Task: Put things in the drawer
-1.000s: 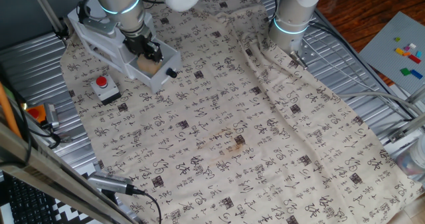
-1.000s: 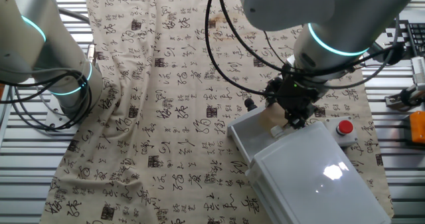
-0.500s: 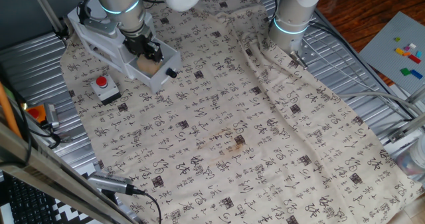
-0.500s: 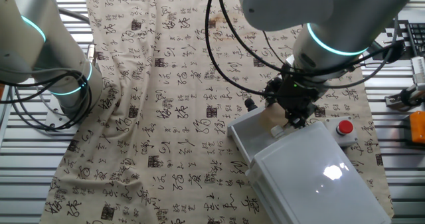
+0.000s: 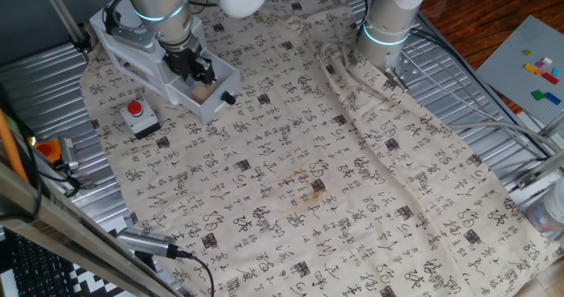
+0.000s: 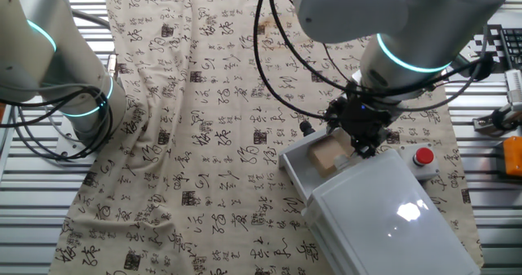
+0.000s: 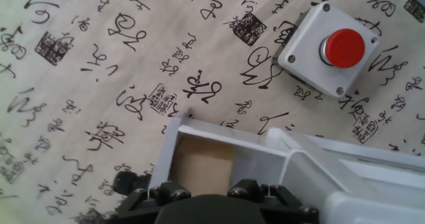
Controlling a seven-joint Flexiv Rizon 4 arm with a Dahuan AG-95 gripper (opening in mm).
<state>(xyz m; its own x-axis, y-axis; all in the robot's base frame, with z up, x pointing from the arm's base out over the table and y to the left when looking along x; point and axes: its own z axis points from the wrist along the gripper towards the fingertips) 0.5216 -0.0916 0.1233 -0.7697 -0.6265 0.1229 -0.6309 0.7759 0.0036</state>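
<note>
The pale tan block [image 6: 329,154] lies inside the pulled-out drawer [image 6: 297,174] of the white cabinet [image 6: 391,218]. In one fixed view the block [image 5: 202,92] shows just below my gripper [image 5: 197,73], inside the drawer [image 5: 218,106]. My gripper [image 6: 357,143] hangs right above the drawer's back part, jaws apart and holding nothing, with the block beside and below it. In the hand view the block [image 7: 202,159] rests within the drawer's white rim [image 7: 219,131]; only the gripper's dark body shows at the bottom edge.
A grey box with a red button [image 6: 422,158] stands on the patterned cloth beside the cabinet, seen also in the hand view [image 7: 332,48]. A second robot arm [image 5: 388,24] stands at the table's other side. The drawer's black knob [image 6: 306,128] sticks out in front.
The block has left the gripper and dropped into the drawer, now showing more fully to the gripper's left. The arm has barely moved.
</note>
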